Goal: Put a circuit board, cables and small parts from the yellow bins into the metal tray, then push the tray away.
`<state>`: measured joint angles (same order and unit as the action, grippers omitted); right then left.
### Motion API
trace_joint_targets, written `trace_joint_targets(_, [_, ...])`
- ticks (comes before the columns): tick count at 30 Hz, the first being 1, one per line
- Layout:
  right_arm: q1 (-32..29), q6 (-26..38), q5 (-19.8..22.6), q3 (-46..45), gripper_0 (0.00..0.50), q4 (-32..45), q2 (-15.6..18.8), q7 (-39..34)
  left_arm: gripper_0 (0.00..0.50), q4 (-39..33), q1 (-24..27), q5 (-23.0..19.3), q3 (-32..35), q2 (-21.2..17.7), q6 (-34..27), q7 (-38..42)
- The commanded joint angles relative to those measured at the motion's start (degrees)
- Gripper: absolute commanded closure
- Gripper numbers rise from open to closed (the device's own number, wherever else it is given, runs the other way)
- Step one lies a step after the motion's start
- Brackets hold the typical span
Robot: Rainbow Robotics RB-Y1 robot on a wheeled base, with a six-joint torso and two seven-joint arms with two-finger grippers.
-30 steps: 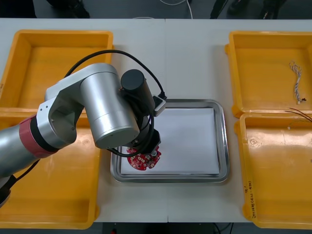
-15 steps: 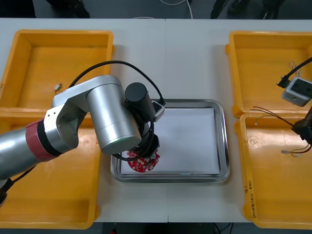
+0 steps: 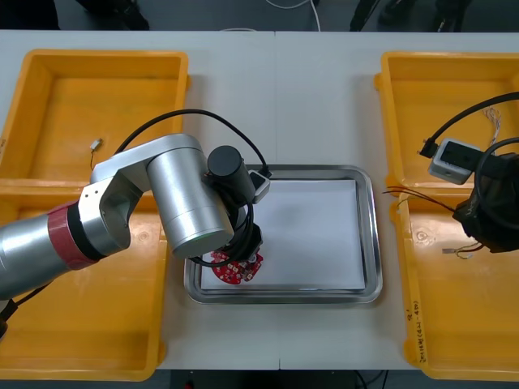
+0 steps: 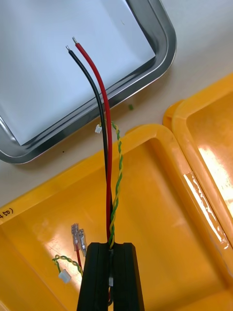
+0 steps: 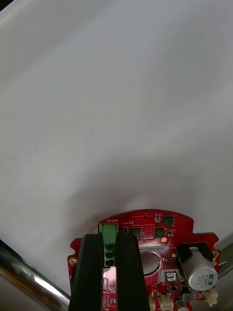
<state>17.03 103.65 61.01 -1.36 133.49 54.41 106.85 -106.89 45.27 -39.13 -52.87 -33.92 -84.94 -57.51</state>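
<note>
My left gripper (image 5: 109, 239) pinches the circuit board (image 5: 162, 233) in the metal tray (image 3: 373, 235); right gripper (image 4: 110, 247) pinches cables (image 4: 107, 146). Risk: long loose ends snag the tray rim going in.

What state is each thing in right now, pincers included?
metal tray: white inside, between the bins.
circuit board: at tray's near-left corner, gripped.
left pincer: shut on circuit board.
cables: gripped, free ends toward tray.
right pincer: shut on cables above near right bin.
small metal part: loose in far left bin.
</note>
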Motion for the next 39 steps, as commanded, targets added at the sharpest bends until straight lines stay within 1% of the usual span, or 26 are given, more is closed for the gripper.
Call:
trace_joint_targets(1, [3.9, -0.5, -1.3, 4.1, 0.500, 1.4, 3.2, 1.5, 0.491, -0.3, 0.8, 0.2, -0.6, -1.6, 0.7, 4.5])
trace_joint_targets(2, [4.2, -0.6, -1.3, 4.5, 0.500, 1.4, 3.2, 1.5, 0.463, -0.3, 0.8, 0.1, -0.7, -1.6, 0.7, 4.5])
trace_joint_targets(3, [4.5, -0.6, -1.4, 5.2, 0.500, 1.4, 3.4, 1.5, 0.385, -0.3, 0.7, 0.0, -0.6, -1.8, 0.8, 4.7])
trace_joint_targets(4, [4.8, -0.6, -1.4, 5.6, 0.500, 1.4, 3.4, 1.5, 0.241, -0.4, 0.5, 0.0, -0.7, -1.9, 0.9, 4.7])
trace_joint_targets(5, [4.9, -0.5, -1.4, 5.6, 0.500, 1.4, 3.4, 1.5, 0.178, -0.4, 0.4, 0.0, -0.7, -1.9, 1.0, 4.7])
trace_joint_targets(6, [5.0, -0.5, -1.2, 5.8, 0.500, 1.4, 3.5, 1.6, 0.081, -0.6, 0.3, 0.1, -0.7, -2.0, 1.2, 4.7])
trace_joint_targets(7, [5.1, -0.5, -1.1, 6.1, 0.500, 1.4, 3.5, 1.5, 0.000, -0.8, 0.1, 0.0, -0.7, -2.2, 1.3, 4.7])
trace_joint_targets(21, [5.9, -0.5, -1.0, 7.3, 0.500, 1.4, 3.4, 1.4, 0.000, -2.7, 0.1, -0.1, -0.6, -2.9, 1.3, 5.8])
trace_joint_targets(24, [5.9, -0.6, -1.0, 7.5, 0.500, 1.4, 3.4, 1.3, 0.000, -3.6, 0.2, -0.1, 0.4, -3.1, 0.9, 6.2])
trace_joint_targets(30, [6.3, -0.7, -0.6, 8.5, 0.500, 1.4, 3.4, 1.5, 0.000, -5.7, 0.5, -1.2, 5.0, -3.0, -3.2, 6.3])
trace_joint_targets(34, [7.9, -1.8, -0.4, 11.5, 0.500, 1.4, 3.2, 1.3, 0.000, -7.3, 1.0, -2.4, 8.7, -3.2, -7.2, 6.3])
trace_joint_targets(39, [9.6, -1.7, -0.5, 13.4, 0.500, 1.4, 0.4, 1.3, 0.000, -7.8, 2.2, -6.0, 14.3, -3.6, -11.4, 6.1])
